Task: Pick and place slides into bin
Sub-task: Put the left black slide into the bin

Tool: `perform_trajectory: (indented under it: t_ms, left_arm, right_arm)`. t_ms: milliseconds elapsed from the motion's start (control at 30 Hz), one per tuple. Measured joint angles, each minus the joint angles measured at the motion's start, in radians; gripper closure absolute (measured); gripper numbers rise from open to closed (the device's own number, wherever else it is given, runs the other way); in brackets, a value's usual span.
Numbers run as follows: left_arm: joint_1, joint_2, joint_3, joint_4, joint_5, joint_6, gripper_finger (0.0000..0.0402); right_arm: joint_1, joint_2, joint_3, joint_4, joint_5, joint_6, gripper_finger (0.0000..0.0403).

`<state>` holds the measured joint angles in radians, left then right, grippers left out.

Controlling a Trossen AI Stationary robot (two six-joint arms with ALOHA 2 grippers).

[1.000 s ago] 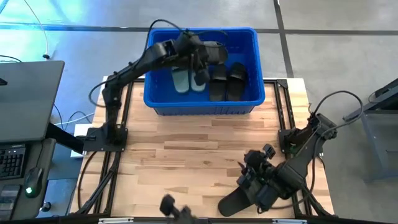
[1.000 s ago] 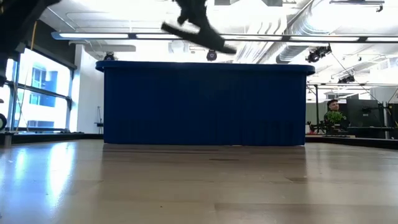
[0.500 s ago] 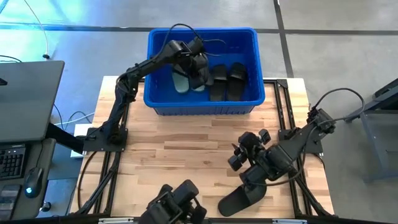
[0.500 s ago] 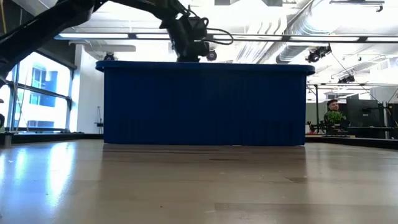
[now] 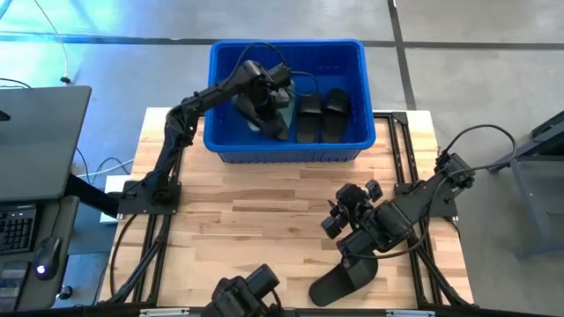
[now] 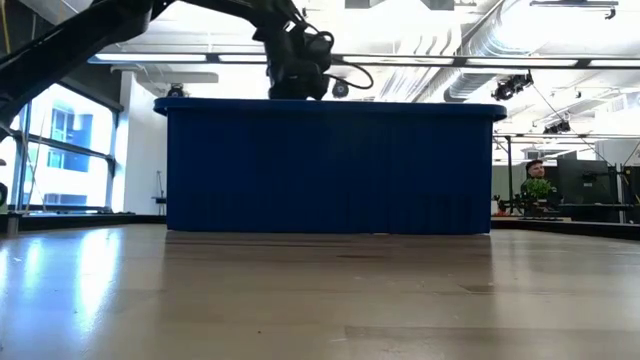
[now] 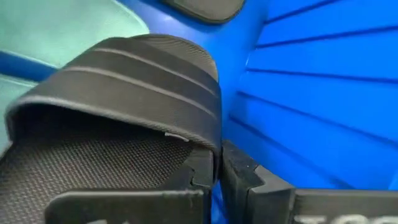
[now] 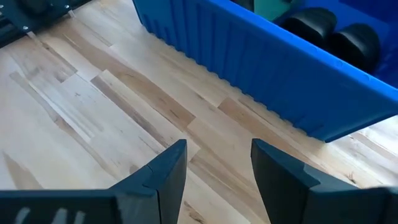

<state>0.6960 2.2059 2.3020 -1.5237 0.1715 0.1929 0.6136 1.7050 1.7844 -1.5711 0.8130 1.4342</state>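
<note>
The blue bin (image 5: 286, 150) stands at the table's far edge. In it lie two black slides (image 5: 322, 114) and green slides (image 7: 62, 28). My left gripper (image 5: 266, 110) reaches down into the bin's left half, shut on another black slide (image 7: 124, 99) just above the green ones. In the low view the bin wall (image 6: 330, 165) hides its fingers. One more black slide (image 5: 339, 283) lies on its sole at the table's near right. My right gripper (image 5: 339, 220) hovers open above the table, on the far side of that slide, with nothing between its fingers (image 8: 165, 168). My left gripper pinches the black slide at one side, where the strap runs down into the sole (image 7: 213, 140). One finger (image 7: 199, 177) stands under the strap and the other (image 7: 245, 177) outside it. The fingers come from above, pointing steeply down. I cannot tell whether the slide rests on the green slides.
A dark device (image 5: 242, 295) sits at the table's near edge. Bare wood (image 5: 264, 207) stretches between the bin and the near slide. Black frame rails (image 5: 167, 220) run along both table sides. A desk with a keyboard (image 5: 22, 229) stands to the left.
My left gripper has sunk from above the bin's far rim down into the bin, toward its near left, and tipped to point steeply down. The black slide went with it, from high over the rim to low inside. My right gripper has drawn away from the near slide toward the far edge.
</note>
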Motion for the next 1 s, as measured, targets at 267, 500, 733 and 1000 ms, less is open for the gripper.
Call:
perform_trajectory:
  t_ms: [267, 500, 733, 1000]
  left_arm:
    - [-0.056, -0.005, -0.033, 0.091, -0.015, -0.04, 0.0399]
    - [-0.075, -0.004, -0.104, 0.203, 0.02, -0.048, 0.0399]
    - [-0.071, -0.004, -0.18, 0.221, 0.003, -0.032, 0.0398]
    - [-0.06, -0.006, -0.202, 0.235, 0.029, -0.004, 0.0397]
  right_arm:
    - [0.009, 0.0, 0.0, 0.0, -0.063, -0.028, 0.0234]
    - [0.031, 0.0, 0.0, 0.0, -0.066, -0.029, 0.0234]
    - [0.037, 0.0, 0.0, 0.0, -0.081, -0.029, 0.0234]
    - [0.034, 0.001, 0.0, 0.0, -0.084, -0.029, 0.0234]
